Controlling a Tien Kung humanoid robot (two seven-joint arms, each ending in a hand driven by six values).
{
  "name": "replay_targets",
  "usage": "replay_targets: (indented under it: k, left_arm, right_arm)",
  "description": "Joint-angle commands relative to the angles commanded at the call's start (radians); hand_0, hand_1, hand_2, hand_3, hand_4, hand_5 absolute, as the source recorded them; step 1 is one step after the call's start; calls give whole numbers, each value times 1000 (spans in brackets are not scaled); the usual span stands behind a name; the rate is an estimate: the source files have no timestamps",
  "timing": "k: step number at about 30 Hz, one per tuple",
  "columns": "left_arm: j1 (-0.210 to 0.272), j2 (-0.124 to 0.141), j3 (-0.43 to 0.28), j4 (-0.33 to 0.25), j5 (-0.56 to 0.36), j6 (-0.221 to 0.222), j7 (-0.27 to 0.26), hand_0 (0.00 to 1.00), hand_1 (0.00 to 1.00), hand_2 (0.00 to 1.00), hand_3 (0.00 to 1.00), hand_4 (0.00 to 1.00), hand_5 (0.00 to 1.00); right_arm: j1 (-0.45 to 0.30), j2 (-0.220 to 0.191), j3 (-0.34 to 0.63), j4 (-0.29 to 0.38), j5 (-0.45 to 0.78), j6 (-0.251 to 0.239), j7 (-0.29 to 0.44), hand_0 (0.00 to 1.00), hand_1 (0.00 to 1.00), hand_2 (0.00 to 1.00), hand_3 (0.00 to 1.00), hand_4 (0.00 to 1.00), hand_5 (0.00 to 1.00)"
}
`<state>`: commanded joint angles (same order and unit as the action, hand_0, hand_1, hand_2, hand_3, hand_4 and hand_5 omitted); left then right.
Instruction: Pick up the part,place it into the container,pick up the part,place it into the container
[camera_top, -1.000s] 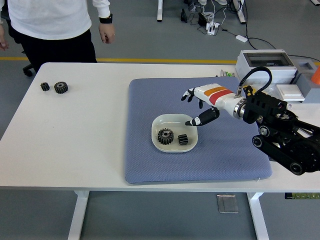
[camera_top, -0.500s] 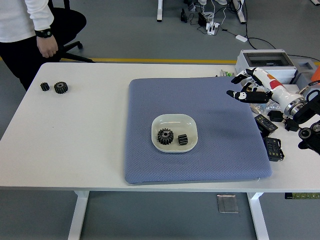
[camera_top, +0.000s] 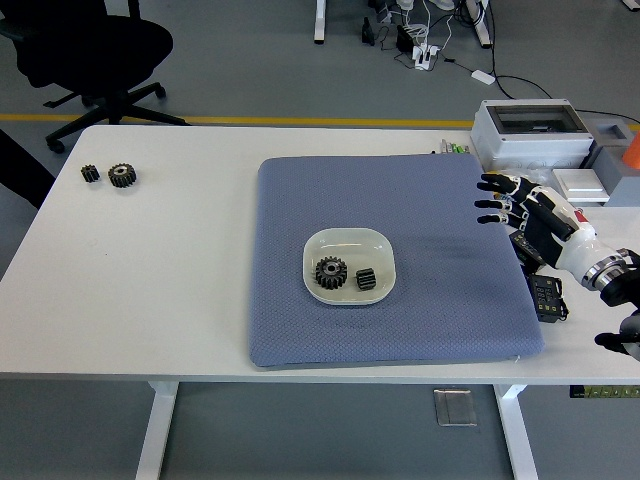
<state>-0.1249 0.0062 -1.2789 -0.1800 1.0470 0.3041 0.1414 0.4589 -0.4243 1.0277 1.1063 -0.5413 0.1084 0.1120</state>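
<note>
A white dish (camera_top: 349, 243) sits in the middle of a blue-grey mat (camera_top: 420, 210). In it lie a large black gear (camera_top: 331, 271) and a small black gear (camera_top: 365, 279). Two more black gears, one small (camera_top: 90, 173) and one larger (camera_top: 122, 175), lie at the table's far left. My right hand (camera_top: 503, 199) is at the mat's right edge, fingers spread, holding nothing. My left arm is out of view.
A grey box (camera_top: 527, 133) stands at the back right, with small black devices (camera_top: 547, 296) on the table beside the mat. A black office chair (camera_top: 95, 55) stands beyond the table's far left. A person's dark leg (camera_top: 18, 165) shows at the left edge.
My right hand has drawn back from above the dish to the mat's right edge and risen. The person has moved off to the left, out of sight but for a leg.
</note>
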Motion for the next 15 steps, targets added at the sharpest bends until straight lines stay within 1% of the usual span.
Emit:
replay_targets:
  k: [1, 2, 6, 7, 10, 15]
  left_arm:
    - [0, 0, 1, 0, -2, 0, -1, 614, 586, 648, 556, 643, 572]
    - [0, -1, 3, 0, -5, 0, -2, 616, 587, 648, 557, 642, 572]
    - [2, -2, 4, 0, -5, -1, -2, 616, 587, 648, 557, 642, 572]
    - [2, -3, 4, 0, -3, -2, -1, 617, 587, 645, 556, 641, 572]
    - [3, -4, 3, 0, 0, -3, 0, 617, 587, 645, 556, 641, 572]
    - [2, -5, 8, 0, 0, -5, 0, 618, 590, 644, 555, 642, 574]
  right_arm:
    - [-18, 1, 24, 9, 36, 1, -2, 801, 780, 844, 847, 998, 912]
    - [-35, 3, 46, 17, 53, 1, -3, 933, 864, 876, 868, 998, 943]
    - [-97, 15, 122, 41, 5, -1, -9, 933, 864, 876, 868, 998, 943]
    - [-110, 20, 138, 43, -6, -2, -11, 998, 905, 902, 898, 998, 960]
    - [-135, 32, 167, 44, -18, 0, -16, 998, 905, 902, 898, 998, 960]
    - [-185, 64, 236, 41, -50, -5, -13, 998, 905, 903, 894, 998, 967]
